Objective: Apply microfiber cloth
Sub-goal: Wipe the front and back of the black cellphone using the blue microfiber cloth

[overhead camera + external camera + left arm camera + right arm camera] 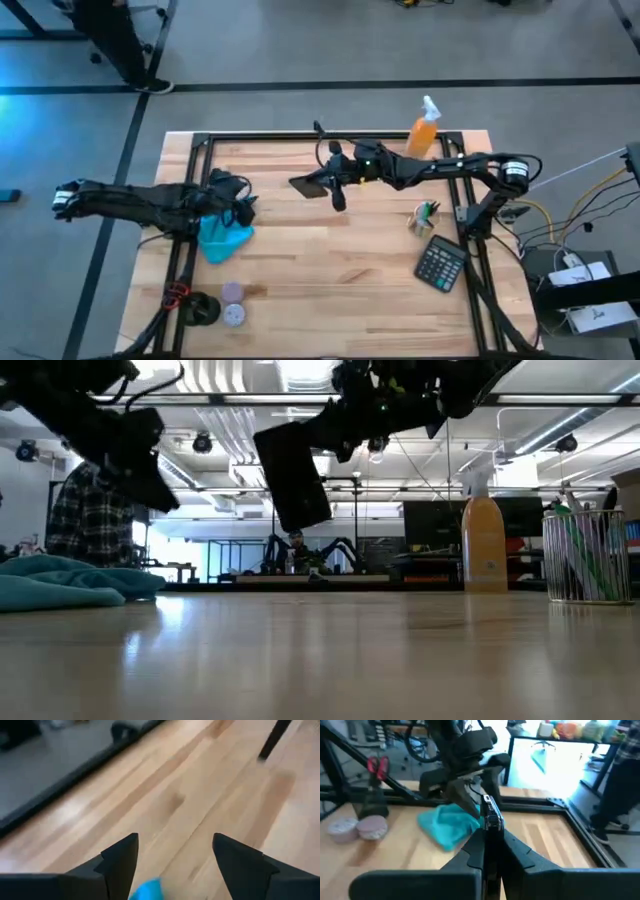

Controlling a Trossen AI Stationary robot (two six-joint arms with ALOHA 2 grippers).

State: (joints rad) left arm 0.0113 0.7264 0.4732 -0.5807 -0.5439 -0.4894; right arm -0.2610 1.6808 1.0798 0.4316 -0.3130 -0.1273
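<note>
Microfiber cloth (224, 238): lay crumpled on the wooden table (330, 290) near its left edge, turquoise, bunched into a low heap; in the low view it sat at the far left of the tabletop (60, 585).
Left gripper (243, 210): hung just above the cloth's far side, clear of the table; its two dark fingers (120, 862) stood apart with bare wood showing between them and only a corner of blue at their base, nothing held.
Right gripper (335, 183): reached in over the middle rear of the table, raised well off the surface; its fingers were pressed together on the black phone (310, 184), which it gripped by one thin edge (490, 815).
Phone: hung tilted in the air in the low view (293, 475), no part touching the wood.
Open room: the middle and front of the tabletop were bare wood between the cloth and the right-hand items; the two grippers were near each other but apart.
Edges: a black frame (330, 135) ran along the table's rear and sides.
Right side items: an orange spray bottle (424, 128) at the rear, a wire-mesh pen cup (424, 217), a black calculator (441, 264) toward the front.
Front left corner: two pale round discs (233, 303) and a dark round object (203, 310), with red-handled scissors standing in it.
Writing: none could be read on any item.
Background: a person in a plaid shirt (92, 525) stood beyond the table.
</note>
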